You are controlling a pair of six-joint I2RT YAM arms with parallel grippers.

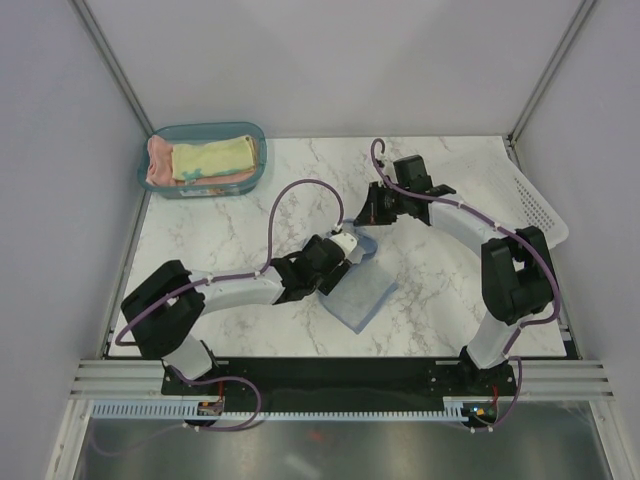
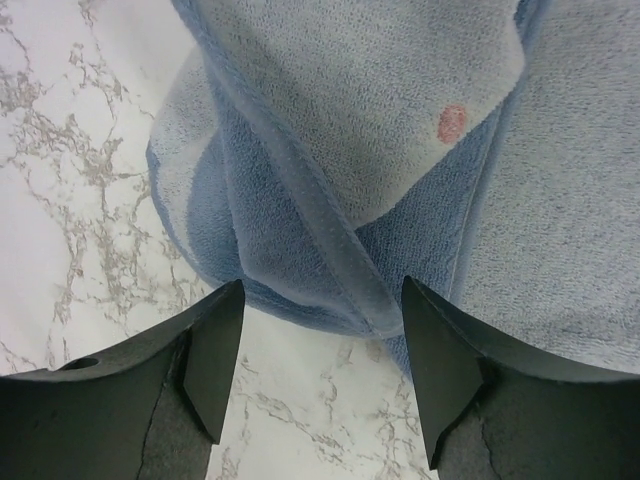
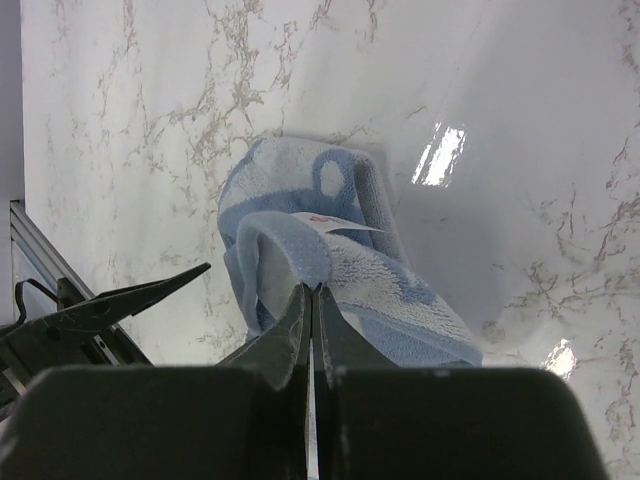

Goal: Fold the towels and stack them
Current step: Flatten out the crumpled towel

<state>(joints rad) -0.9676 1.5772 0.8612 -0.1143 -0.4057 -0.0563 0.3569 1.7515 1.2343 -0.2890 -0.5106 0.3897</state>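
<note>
1. A white, grey-veined marble surface (image 1: 440,190) was seen, closed in on three sides by plain pale walls (image 1: 330,60), with metal frame posts rising at the two far corners.
2. A black plate and an aluminium rail (image 1: 560,378) were set along the near edge, where both arms were bolted.
3. At the far left corner a teal bin (image 1: 200,127) was placed. A salmon-pink towel (image 1: 158,160) was laid in it, with a pale yellow towel (image 1: 212,158) folded on top.
4. A white perforated basket (image 1: 535,205) was propped at the right edge, tilted against the wall.
5. The light blue towel (image 1: 360,295) was found near the middle of the surface, toward the near edge, partly folded, with one bunched end turned toward the far edge.
6. The left gripper (image 2: 320,300) was held low at that bunched end. Its jaws were spread wide on either side of a folded hem, and nothing was gripped.
7. The right gripper (image 3: 310,290) was poised at the towel on the far side. Its jaws were pressed fully together, and the towel's hem was pinched between them.
</note>
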